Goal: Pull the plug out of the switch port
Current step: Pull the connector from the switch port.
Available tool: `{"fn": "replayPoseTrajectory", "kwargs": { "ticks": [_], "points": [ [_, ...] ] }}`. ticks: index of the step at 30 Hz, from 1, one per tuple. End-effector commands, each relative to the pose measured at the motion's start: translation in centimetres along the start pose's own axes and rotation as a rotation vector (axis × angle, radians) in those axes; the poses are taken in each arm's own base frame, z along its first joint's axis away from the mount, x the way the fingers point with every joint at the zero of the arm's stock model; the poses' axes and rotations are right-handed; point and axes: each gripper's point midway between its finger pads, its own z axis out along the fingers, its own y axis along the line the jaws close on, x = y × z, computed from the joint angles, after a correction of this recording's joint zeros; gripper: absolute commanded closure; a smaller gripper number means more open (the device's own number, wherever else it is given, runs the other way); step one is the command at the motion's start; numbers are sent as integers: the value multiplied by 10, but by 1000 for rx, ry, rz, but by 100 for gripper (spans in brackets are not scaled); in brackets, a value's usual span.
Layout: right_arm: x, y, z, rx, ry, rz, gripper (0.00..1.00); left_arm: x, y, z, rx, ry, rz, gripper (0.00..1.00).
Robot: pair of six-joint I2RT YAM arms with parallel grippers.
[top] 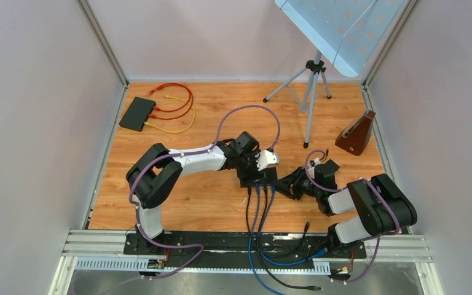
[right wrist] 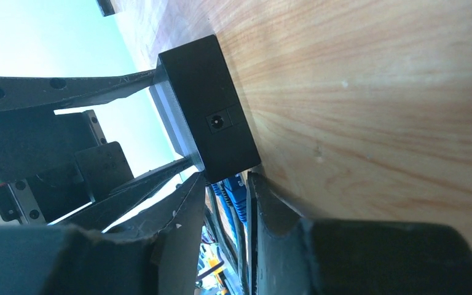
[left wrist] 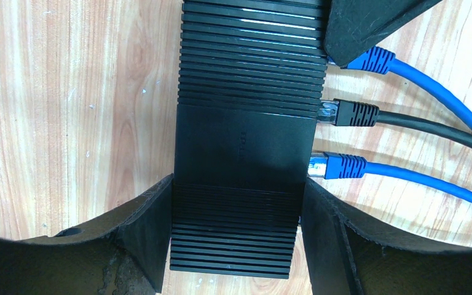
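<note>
The black ribbed switch (left wrist: 243, 141) lies on the wooden table, mid-table in the top view (top: 267, 177). My left gripper (left wrist: 236, 243) is shut on its two long sides. Four plugs sit in its ports: a blue plug (left wrist: 369, 60), a black plug, a second blue plug and a second black plug. My right gripper (right wrist: 227, 200) is at the switch's port side, jaws a little apart on either side of the first blue plug (right wrist: 236, 198), one finger against it. A right finger (left wrist: 369, 24) covers that plug's head in the left wrist view.
The four cables (top: 258, 209) run toward the near edge between the arm bases. A second black switch (top: 137, 114) with red and yellow cables lies at the back left. A tripod (top: 310, 92) and a brown wedge-shaped object (top: 356, 134) stand at the back right.
</note>
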Motion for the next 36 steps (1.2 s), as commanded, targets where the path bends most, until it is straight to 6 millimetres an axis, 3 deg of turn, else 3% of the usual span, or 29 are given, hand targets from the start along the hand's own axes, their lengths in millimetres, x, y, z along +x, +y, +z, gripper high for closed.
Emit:
{"fn": "replayPoseTrajectory", "kwargs": {
  "ticks": [1, 9, 19, 32, 36],
  "points": [
    [-6, -13, 1, 51, -54, 19, 73, 21, -16, 6, 54, 80, -46, 36],
    [-2, -9, 2, 21, -26, -23, 80, 25, -15, 8, 54, 89, -49, 36],
    [4, 0, -2, -30, 7, -119, 64, 26, -14, 8, 48, 95, -45, 37],
    [-1, 1, 5, -22, 4, -99, 75, 28, -14, 10, 52, 103, -45, 38],
    [3, 10, 5, -77, 33, -142, 75, 31, -16, 11, 56, 111, -50, 38]
  ]
}}
